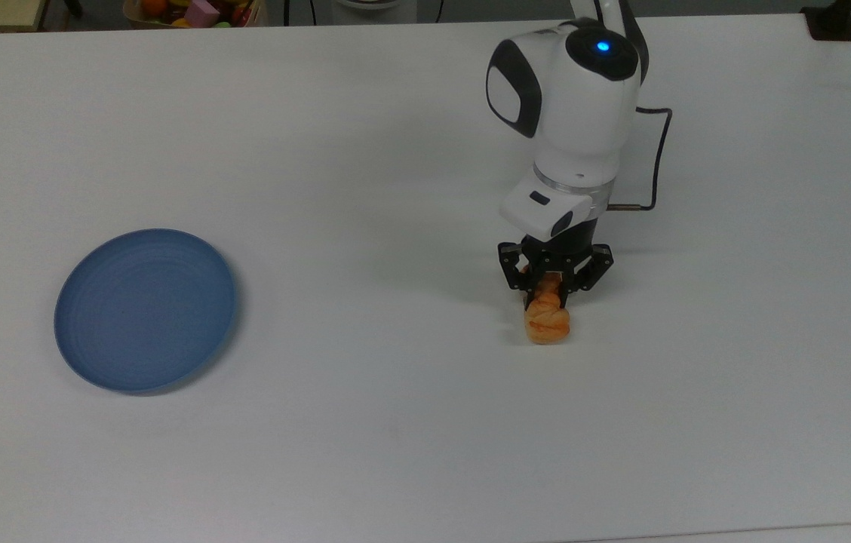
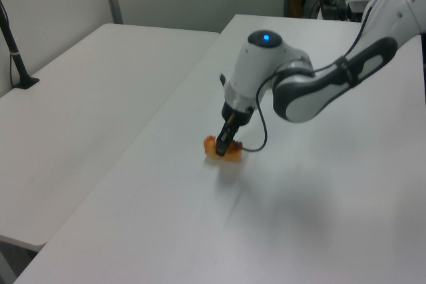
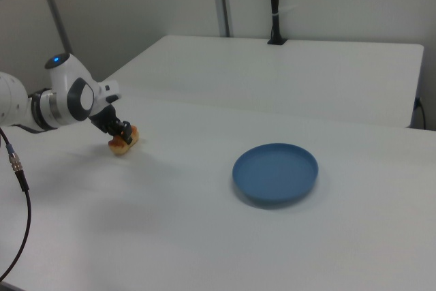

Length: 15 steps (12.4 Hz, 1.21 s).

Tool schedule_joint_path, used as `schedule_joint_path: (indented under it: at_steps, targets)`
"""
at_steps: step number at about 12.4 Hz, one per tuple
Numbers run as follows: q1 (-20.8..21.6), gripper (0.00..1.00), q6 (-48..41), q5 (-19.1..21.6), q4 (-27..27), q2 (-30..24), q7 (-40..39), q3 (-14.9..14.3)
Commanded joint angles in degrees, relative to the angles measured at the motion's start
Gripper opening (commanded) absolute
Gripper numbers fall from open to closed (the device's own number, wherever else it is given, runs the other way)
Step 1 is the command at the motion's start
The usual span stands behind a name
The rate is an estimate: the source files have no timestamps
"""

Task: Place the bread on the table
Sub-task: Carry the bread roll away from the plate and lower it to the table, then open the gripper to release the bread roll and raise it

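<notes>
The white table (image 1: 365, 452) spreads smooth and matte across the top view, its near part bare. On the top view's left sits a round blue plate (image 1: 145, 310), with faint concentric rings on its face and nothing on it. Well apart from the plate, toward the top view's right, the bread (image 1: 547, 320) lies low on or at the tabletop, a small golden-orange braided roll with paler slashes; whether it fully rests on the surface cannot be told. The gripper (image 1: 552, 284) points down over the roll's far end, its black fingers closed against the bread on either side. Above it rises the white Franka arm (image 1: 572, 113), with a blue light on its upper joint and a black cable (image 1: 655, 162) looping from the wrist.

In the left view the bread (image 2: 223, 149) is at the table surface under the gripper (image 2: 221, 145), casting a soft shadow just beside it. In the right view the bread (image 3: 123, 142) is at the right view's left, and the plate (image 3: 275, 172) is nearer the middle.

Farther back, a second white table (image 3: 293, 73) adjoins the first, with a black pole (image 3: 274, 5) clamped at its far edge. Pale wall panels (image 3: 327, 5) close off the room behind. Past the top view's upper-left table edge stands a bin of coloured toys (image 1: 195, 11).
</notes>
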Motion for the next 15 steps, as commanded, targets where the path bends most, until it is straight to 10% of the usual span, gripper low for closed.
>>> schedule_joint_path:
  at_steps: [1, 4, 15]
  targets:
    - [1.0, 0.46, 3.5, -1.1, 1.1, 1.9, 6.1, -0.8]
    - [0.9, 1.00, 3.8, -1.2, 1.0, 2.1, 6.7, -0.8]
    - [-3.9, 1.00, -17.9, -1.5, -5.3, -18.8, -6.1, -0.8]
